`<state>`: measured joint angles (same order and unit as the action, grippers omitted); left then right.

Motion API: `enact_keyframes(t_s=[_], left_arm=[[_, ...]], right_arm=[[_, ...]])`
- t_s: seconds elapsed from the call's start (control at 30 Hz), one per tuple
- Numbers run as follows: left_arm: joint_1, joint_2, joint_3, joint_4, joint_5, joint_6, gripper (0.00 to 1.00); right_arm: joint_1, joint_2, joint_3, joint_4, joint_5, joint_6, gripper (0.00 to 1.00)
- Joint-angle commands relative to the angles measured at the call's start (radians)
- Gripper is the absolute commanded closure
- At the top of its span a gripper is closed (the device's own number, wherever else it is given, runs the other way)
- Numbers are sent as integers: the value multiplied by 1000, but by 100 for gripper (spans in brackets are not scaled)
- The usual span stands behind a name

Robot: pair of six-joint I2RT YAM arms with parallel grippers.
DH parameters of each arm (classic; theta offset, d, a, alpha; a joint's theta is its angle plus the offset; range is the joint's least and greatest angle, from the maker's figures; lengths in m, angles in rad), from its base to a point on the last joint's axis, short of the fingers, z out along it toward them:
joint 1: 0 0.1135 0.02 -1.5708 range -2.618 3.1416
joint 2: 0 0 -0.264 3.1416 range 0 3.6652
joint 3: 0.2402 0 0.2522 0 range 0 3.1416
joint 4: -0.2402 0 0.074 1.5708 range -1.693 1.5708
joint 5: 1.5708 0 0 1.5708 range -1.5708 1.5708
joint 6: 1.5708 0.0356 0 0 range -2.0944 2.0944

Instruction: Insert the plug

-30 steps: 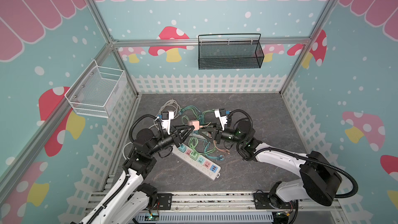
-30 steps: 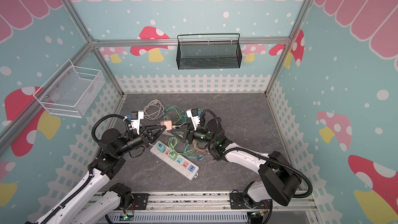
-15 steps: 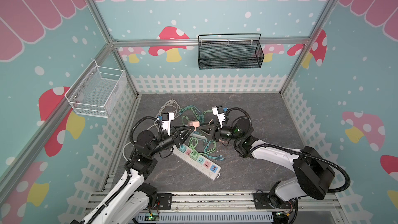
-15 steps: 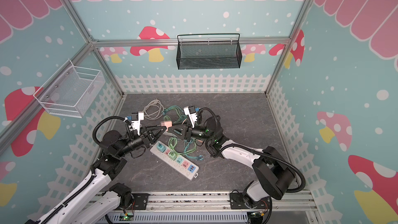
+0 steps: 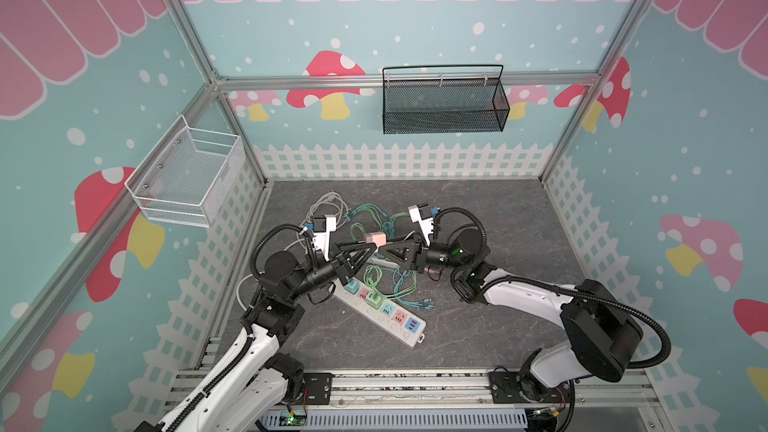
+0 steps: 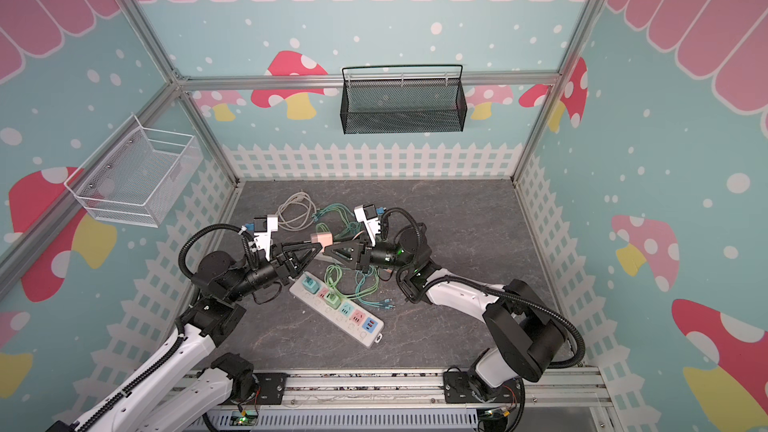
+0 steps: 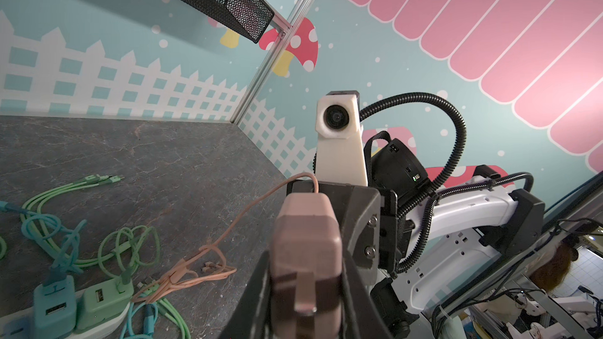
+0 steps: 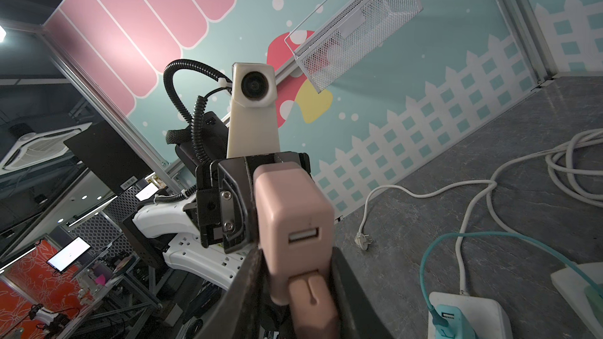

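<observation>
Since last frame, right gripper partly closed near pink USB plug; my left gripper clamps pink charger just beyond its tips.

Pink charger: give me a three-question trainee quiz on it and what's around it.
1. True or false: the pink charger lies on the table.
2. The power strip lies: A in the black basket, B on the table, C in the white basket.
3. Fill in: the left tool is shut on the ___.
Key: 1 false; 2 B; 3 pink charger.
</observation>
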<state>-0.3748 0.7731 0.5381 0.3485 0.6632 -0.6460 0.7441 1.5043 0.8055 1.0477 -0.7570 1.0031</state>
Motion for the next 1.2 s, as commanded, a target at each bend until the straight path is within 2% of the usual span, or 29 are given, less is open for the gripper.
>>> enact_keyframes(t_s=[0.0,0.33,0.57,0.87,1.07,1.17], left_arm=[[-5,2,-33,12,-2,-17,97],[-5,-6,-65,60,7,-39,97],[-4,-1,-67,72,4,-54,96],[-6,11,-114,180,1,-132,96],[-9,5,-115,182,2,-132,91],[-10,5,-118,183,0,-131,84]], right_arm=[[9,-5,18,89,-26,14,66],[9,5,30,131,-36,36,61],[9,16,36,171,-40,54,60],[9,34,47,205,-41,71,62],[9,44,62,204,-43,75,65],[9,48,67,204,-46,78,68]])
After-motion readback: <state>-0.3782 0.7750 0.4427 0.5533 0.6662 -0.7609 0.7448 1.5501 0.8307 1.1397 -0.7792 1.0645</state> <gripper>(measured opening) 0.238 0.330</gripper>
